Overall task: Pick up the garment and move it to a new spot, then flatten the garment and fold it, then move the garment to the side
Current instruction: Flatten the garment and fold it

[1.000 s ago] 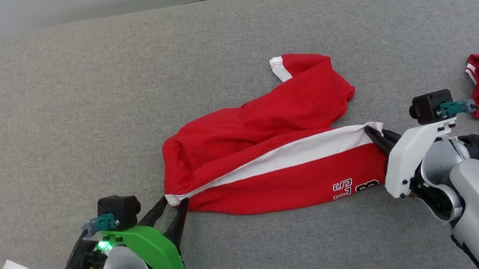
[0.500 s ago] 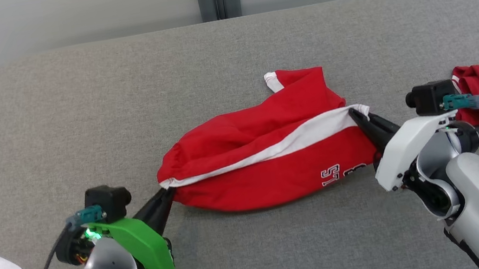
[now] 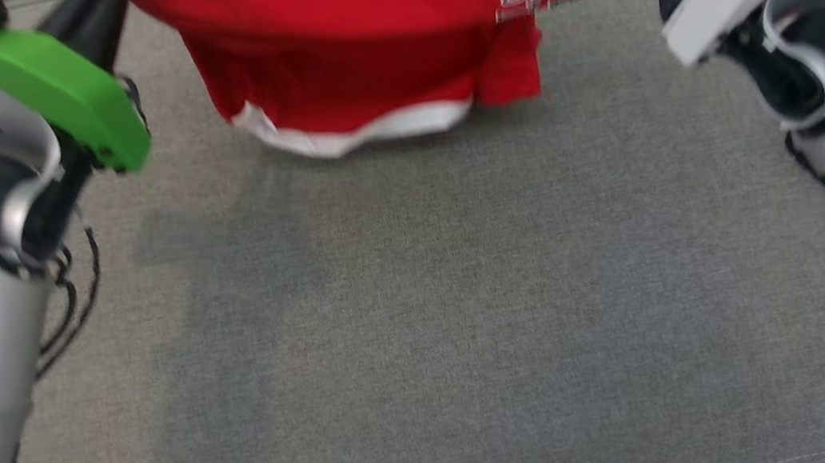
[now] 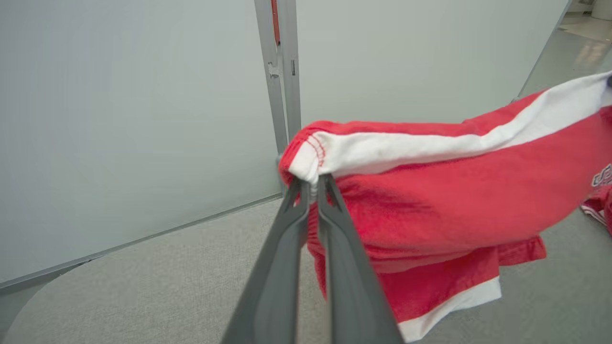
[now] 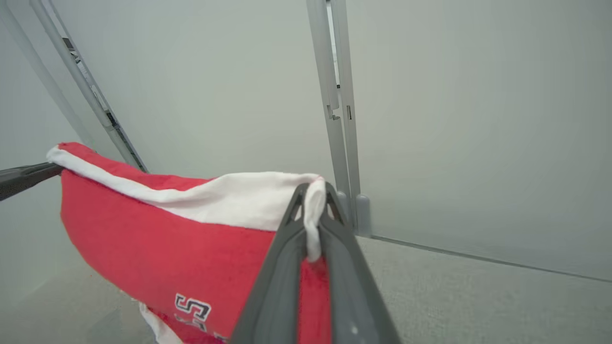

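The garment [image 3: 387, 49], red shorts with a white stripe and a white hem, hangs across the top of the head view. It is stretched between the two arms, and its lower edge dangles toward the grey counter [image 3: 428, 342], seemingly clear of it. At the centre of the left wrist view, the left gripper [image 4: 313, 184] has its jaws clenched on one end of the white stripe. At the centre of the right wrist view, the right gripper [image 5: 313, 191] has its jaws clenched on the other end. The pick-up looks done, and this appears to be the carry to a new spot. Setting the garment down, flattening it, folding it and moving it aside all remain. The striped edge runs fairly taut, but the cloth below sags in uneven layers, so it will likely need smoothing once it is laid down.
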Available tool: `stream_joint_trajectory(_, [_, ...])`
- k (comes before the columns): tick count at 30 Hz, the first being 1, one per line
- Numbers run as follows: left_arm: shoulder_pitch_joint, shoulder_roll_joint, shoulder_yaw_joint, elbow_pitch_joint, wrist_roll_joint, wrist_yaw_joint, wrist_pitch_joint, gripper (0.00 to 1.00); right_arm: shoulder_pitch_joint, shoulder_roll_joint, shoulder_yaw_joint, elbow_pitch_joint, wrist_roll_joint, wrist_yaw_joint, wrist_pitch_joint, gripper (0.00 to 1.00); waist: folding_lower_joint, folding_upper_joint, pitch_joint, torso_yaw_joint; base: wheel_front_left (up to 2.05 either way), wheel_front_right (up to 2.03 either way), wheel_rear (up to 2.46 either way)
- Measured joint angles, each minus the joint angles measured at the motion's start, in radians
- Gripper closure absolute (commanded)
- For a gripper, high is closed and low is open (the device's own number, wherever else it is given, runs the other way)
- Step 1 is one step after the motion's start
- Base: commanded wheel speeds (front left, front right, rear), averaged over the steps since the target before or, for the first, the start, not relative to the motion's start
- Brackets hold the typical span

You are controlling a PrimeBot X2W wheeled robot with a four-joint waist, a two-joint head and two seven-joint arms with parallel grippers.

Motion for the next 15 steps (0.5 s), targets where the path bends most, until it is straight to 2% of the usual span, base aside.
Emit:
stream_joint_trajectory(10, [-0.48, -0.008, -0.097, 0.247, -0.023, -0.002, -0.114, 1.0, -0.487, -0.051, 0.06, 0.208, 0.015, 0.0, -0.139, 1.0, 0.0002, 0.0, 0.196, -0.01, 0.0, 0.0, 0.0])
stream_joint_trajectory(15, [-0.626, -0.023, -0.15, 0.338, -0.067, -0.002, -0.16, 1.0, -0.655, -0.059, 0.089, 0.304, 0.003, 0.0, -0.232, 1.0, 0.0002, 0.0, 0.274, -0.015, 0.0, 0.0, 0.0])
